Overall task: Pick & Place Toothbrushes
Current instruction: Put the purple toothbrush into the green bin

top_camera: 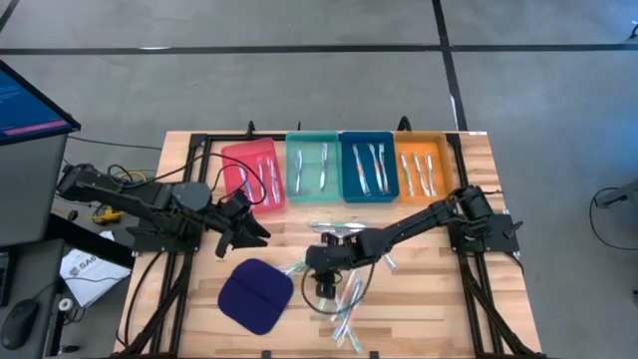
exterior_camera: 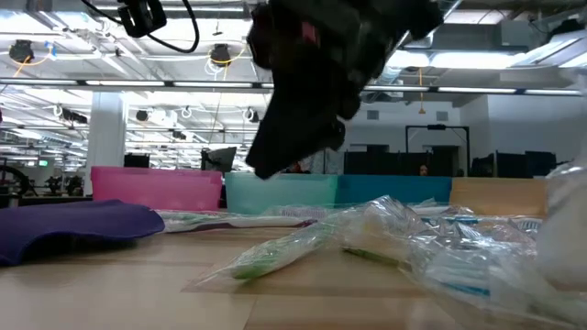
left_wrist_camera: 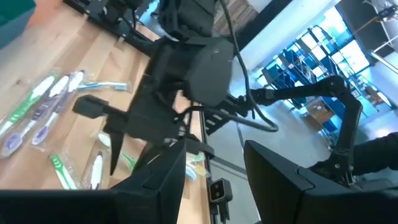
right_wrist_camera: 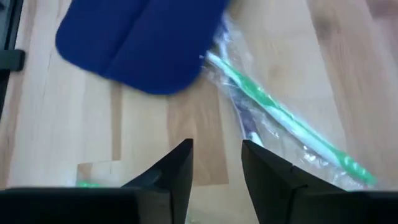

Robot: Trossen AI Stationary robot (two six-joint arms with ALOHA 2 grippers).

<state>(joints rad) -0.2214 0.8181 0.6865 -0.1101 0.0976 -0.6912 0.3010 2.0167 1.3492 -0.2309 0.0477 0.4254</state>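
No text, label, brand or number can be read anywhere. The monitor (top_camera: 30, 105) beside the worktop shows a blue screen with a red bar, its lettering too small to make out. A white sheet of paper (top_camera: 88, 271) on the floor by the left arm's base carries dark print, also too small to read.

The left gripper (left_wrist_camera: 214, 168) is seen with fingers apart and empty, the right arm (left_wrist_camera: 199, 81) beyond it, above toothbrushes (left_wrist_camera: 43, 109) scattered on the table (left_wrist_camera: 56, 43)
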